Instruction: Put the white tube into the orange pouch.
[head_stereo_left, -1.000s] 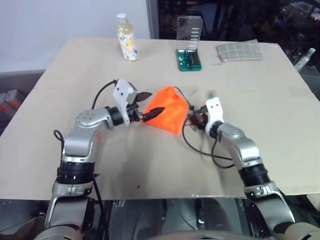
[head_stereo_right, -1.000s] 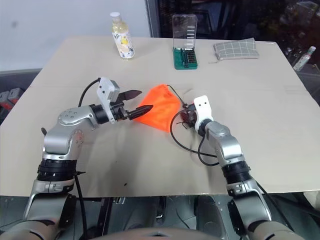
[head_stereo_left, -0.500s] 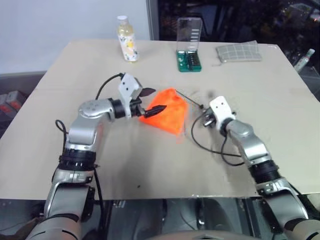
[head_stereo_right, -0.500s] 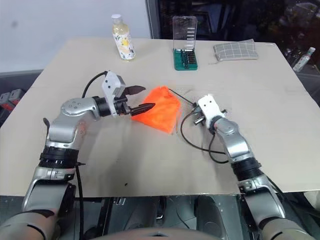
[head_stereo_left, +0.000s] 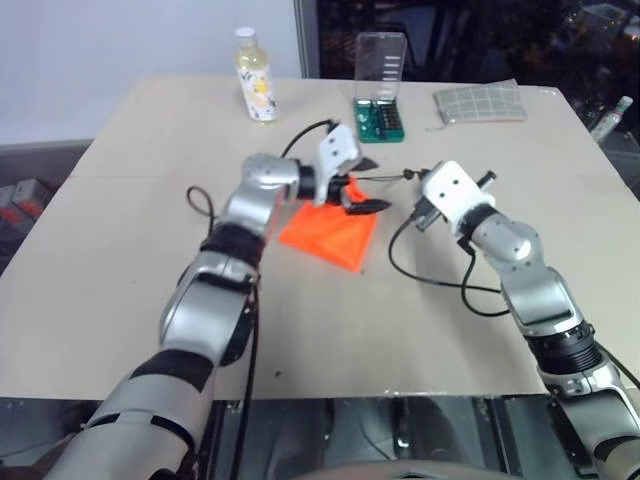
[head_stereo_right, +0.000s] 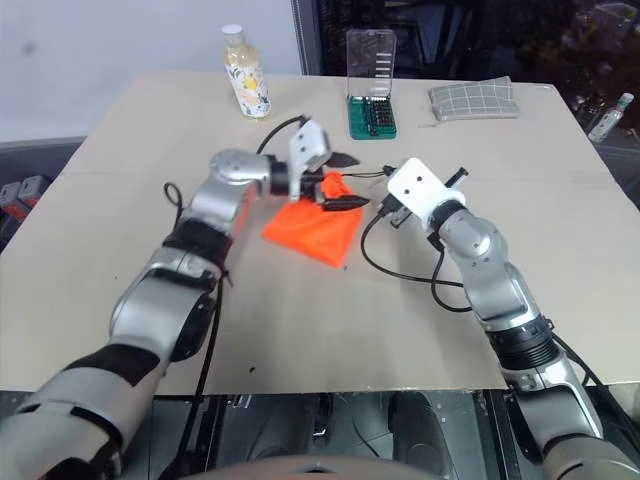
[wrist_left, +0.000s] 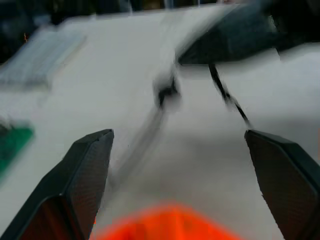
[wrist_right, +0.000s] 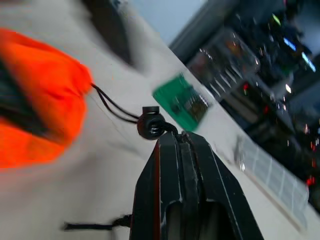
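The orange pouch (head_stereo_left: 330, 236) lies flat at the middle of the table. Its black drawstring (head_stereo_left: 385, 178) runs taut to the right from its far corner. My right gripper (wrist_right: 175, 139) is shut on that drawstring, just behind the cord's black toggle (wrist_right: 150, 124); the hand's white block (head_stereo_left: 455, 193) hangs above the table to the right of the pouch. My left gripper (head_stereo_left: 356, 196) hovers open over the pouch's far right corner, fingers (wrist_left: 87, 172) wide apart with the orange fabric (wrist_left: 170, 225) below them. The white tube is out of view.
At the table's far edge stand a white-capped bottle of yellowish liquid (head_stereo_left: 254, 90), a green bit case with a clear lid (head_stereo_left: 379, 108) and a grey gridded pad (head_stereo_left: 478, 102). A small bottle (head_stereo_left: 611, 118) lies off the far right edge.
My left gripper swung right from the pouch's left side to over its far right corner, staying open. My right gripper shut on the drawstring and rose, pulling it taut.
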